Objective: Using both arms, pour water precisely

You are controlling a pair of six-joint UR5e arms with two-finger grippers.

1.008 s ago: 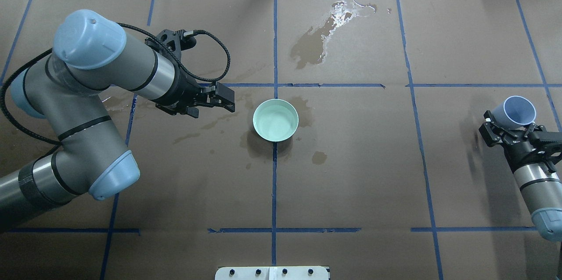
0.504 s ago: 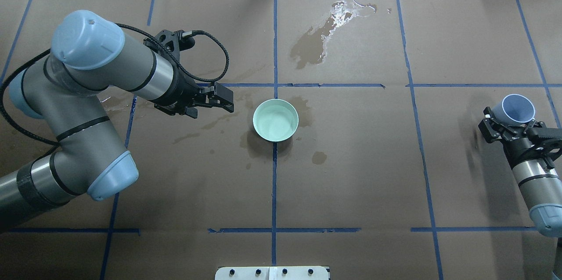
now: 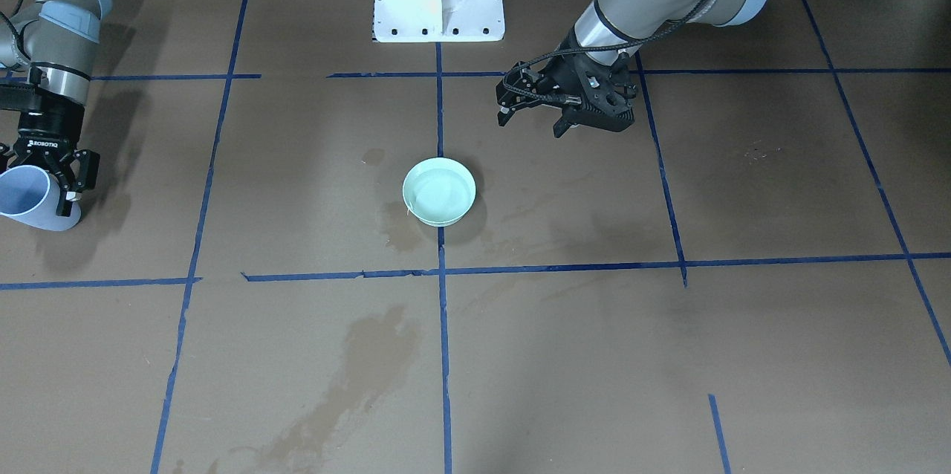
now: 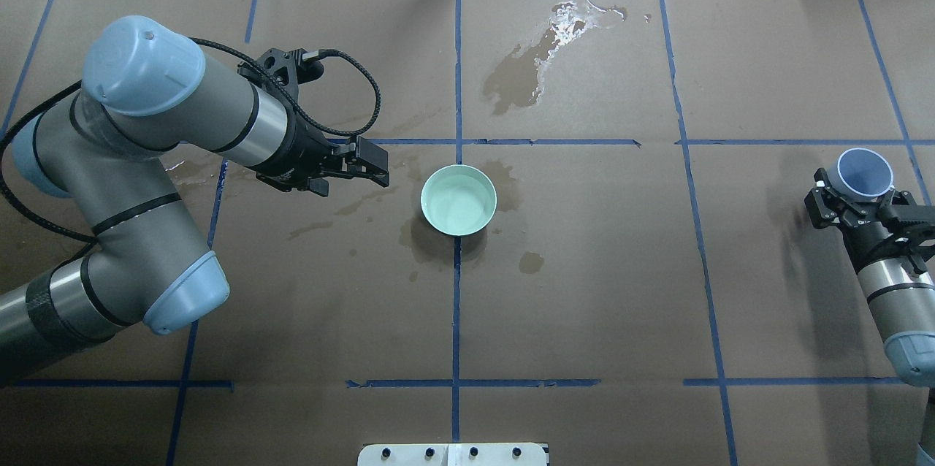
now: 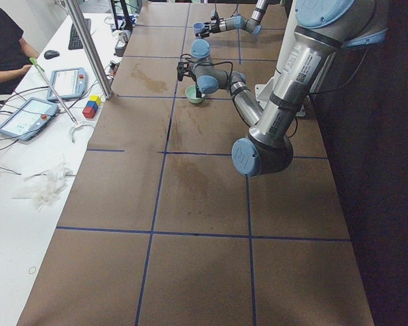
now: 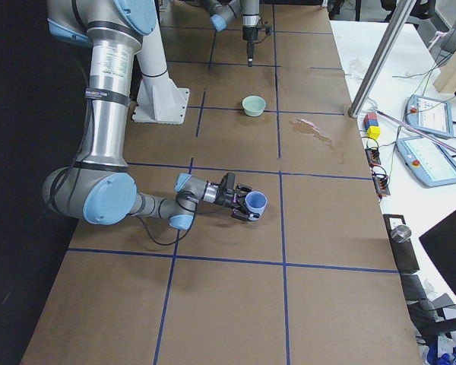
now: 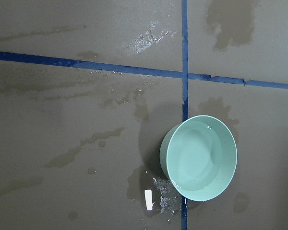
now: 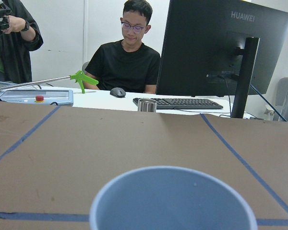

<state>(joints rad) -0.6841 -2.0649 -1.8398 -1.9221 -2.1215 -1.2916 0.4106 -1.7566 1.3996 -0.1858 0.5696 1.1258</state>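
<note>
Right gripper point(image 4: 855, 201) closed round blue cup point(image 4: 865, 175), well apart from mint bowl point(image 4: 424, 199), on its right. Left gripper point(image 4: 363, 163) nearer, spread wide, empty. No water seen in bowl.

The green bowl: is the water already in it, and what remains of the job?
Not done: the green bowl holds no water that I can see. In hand: the right gripper grips a blue cup, far to the bowl's side; I cannot tell whether water is in it. The left gripper is open and empty beside the bowl. Left: carrying the cup to the bowl and pouring.
</note>
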